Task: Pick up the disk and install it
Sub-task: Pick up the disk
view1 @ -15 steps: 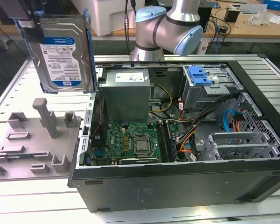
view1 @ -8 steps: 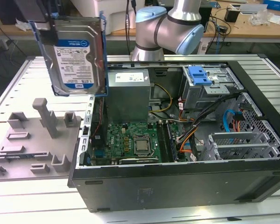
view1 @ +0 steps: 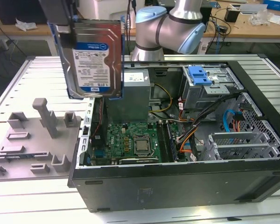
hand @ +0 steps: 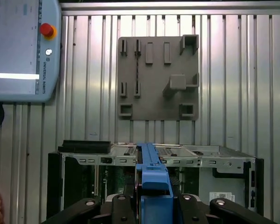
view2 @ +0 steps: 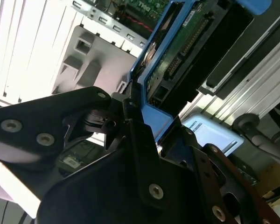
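One gripper [view1: 65,21], as you see in the exterior view, clasps the disk [view1: 93,58] by its top edge, holding it upright in the air, label toward the camera, at ten o'clock of the open computer case [view1: 177,184] and one o'clock of the grey fixture plate [view1: 37,140].

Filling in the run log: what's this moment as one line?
gripper: shut on disk | disk: upright, aloft over open computer case | status: not installed
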{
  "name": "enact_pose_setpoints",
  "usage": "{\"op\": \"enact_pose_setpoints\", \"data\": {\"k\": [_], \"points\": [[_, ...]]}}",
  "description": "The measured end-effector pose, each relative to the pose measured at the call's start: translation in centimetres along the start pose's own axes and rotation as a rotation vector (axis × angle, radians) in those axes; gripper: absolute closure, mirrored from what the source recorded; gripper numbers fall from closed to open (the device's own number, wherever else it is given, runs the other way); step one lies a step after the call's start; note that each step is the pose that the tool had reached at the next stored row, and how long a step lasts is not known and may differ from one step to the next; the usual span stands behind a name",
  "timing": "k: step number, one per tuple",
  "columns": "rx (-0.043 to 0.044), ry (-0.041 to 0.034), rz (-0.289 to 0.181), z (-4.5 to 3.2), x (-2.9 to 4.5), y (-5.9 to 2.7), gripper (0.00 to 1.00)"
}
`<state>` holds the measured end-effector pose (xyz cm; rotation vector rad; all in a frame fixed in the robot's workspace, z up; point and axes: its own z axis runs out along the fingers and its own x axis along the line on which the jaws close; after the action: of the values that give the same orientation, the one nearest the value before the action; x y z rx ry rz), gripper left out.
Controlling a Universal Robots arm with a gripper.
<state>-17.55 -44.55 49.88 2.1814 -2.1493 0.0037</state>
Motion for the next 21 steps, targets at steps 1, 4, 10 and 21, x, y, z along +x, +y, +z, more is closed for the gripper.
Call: {"op": "enact_pose_setpoints", "data": {"k": [1,4,10,21], "points": [[-0.0018,0.0,0.0,-0.02,0.19,-0.6,0.63],[-0.005,0.0,-0.001,-0.07,0.56,-1.76,0.63],[-0.0116,-0.0001,-0.001,-0.16,1.31,-4.19,0.63],[-0.0213,-0.0001,-0.003,-0.34,2.61,-8.47,0.63]]}}
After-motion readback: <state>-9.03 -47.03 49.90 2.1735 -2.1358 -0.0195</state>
